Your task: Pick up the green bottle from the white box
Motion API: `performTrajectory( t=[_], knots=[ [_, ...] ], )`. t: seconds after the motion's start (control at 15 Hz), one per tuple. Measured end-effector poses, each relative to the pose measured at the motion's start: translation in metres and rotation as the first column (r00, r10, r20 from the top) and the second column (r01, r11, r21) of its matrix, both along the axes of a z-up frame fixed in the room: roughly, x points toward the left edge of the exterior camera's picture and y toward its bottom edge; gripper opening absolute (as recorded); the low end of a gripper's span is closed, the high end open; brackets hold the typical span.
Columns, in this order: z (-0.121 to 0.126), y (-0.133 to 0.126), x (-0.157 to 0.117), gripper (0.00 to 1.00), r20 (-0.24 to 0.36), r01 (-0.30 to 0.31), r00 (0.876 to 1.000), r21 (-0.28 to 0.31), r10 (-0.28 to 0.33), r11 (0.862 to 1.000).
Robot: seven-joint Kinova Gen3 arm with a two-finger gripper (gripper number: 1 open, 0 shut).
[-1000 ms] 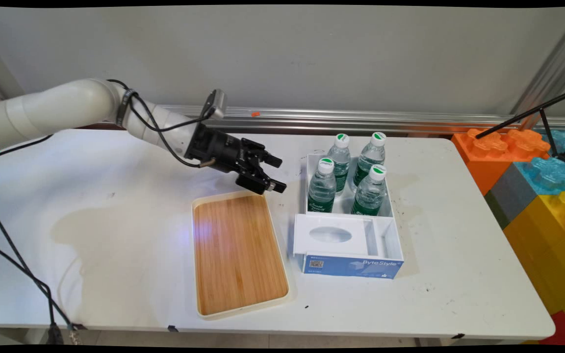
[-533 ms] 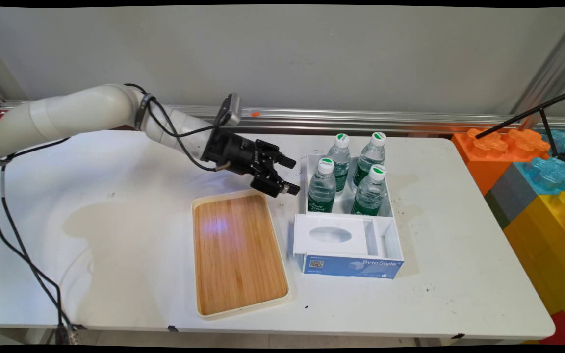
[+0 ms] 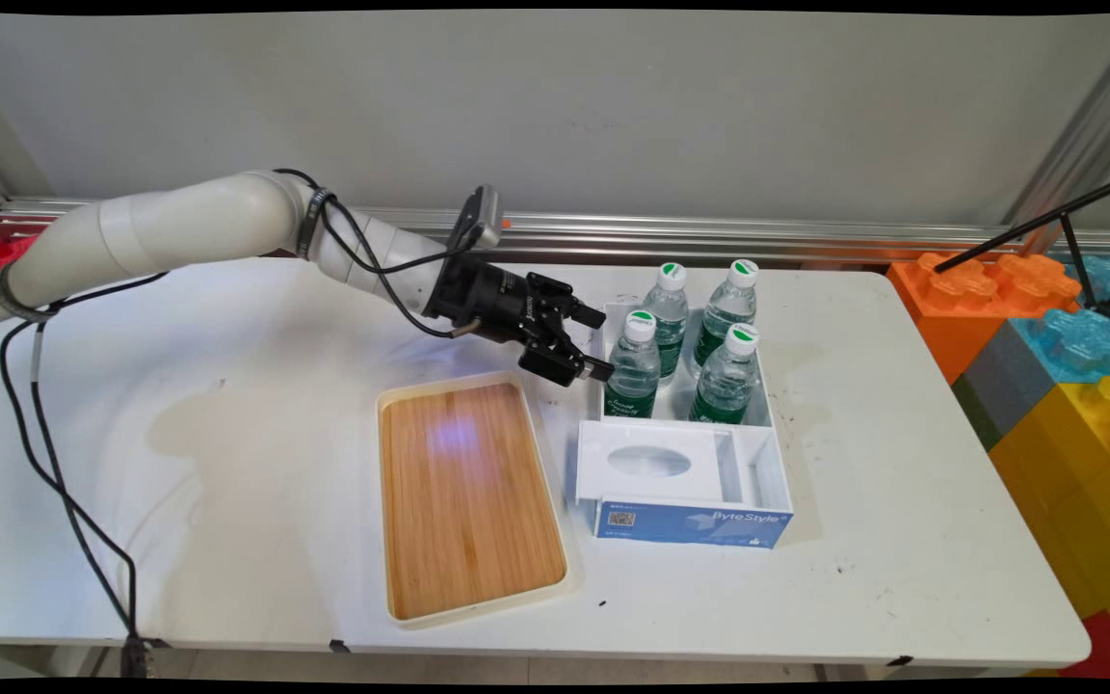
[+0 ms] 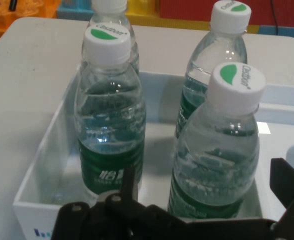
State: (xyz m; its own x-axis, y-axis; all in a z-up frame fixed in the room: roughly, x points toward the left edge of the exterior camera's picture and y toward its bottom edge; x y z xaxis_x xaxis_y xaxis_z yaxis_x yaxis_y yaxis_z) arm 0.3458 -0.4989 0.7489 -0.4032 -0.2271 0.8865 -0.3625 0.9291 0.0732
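The gripper (image 3: 595, 342) had its two fingers spread apart and nothing between them. In the hand view only part of each finger showed: one fingertip (image 4: 128, 181) rose in front of a bottle's green label, the other sat at the right edge, cut off by the frame. In the main view the lower fingertip (image 3: 600, 369) overlapped the left wall of the white organiser box (image 3: 685, 414); whether it touched the wall could not be told.

Four water bottles stood upright in the box's rear compartment. The near-left bottle (image 3: 634, 367) stood closest to the fingers, just to their right; behind it stood the far-left bottle (image 3: 667, 304). The near-right bottle (image 3: 728, 377) and far-right bottle (image 3: 731, 300) stood beyond.

The hand was tilted downward and pointed right toward the bottles, the white arm (image 3: 189, 231) reaching in from the left with black cables (image 3: 54, 482) hanging from it.

A bamboo tray (image 3: 466, 496) lay just left of the box, below the gripper, on the white table (image 3: 902, 482).
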Motion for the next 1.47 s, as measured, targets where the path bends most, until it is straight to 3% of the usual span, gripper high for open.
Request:
performTrajectory(
  t=[1.33, 1.4, 1.47],
  knots=[
    [-0.016, 0.001, -0.020, 1.00, -0.001, 0.034, 0.999, -0.005, -0.034, 0.999],
    [-0.016, 0.000, -0.020, 0.00, 0.001, 0.034, 0.999, -0.007, -0.034, 0.999],
    [-0.017, 0.000, -0.020, 0.00, 0.001, 0.033, 0.999, -0.008, -0.033, 0.999]
  ],
)
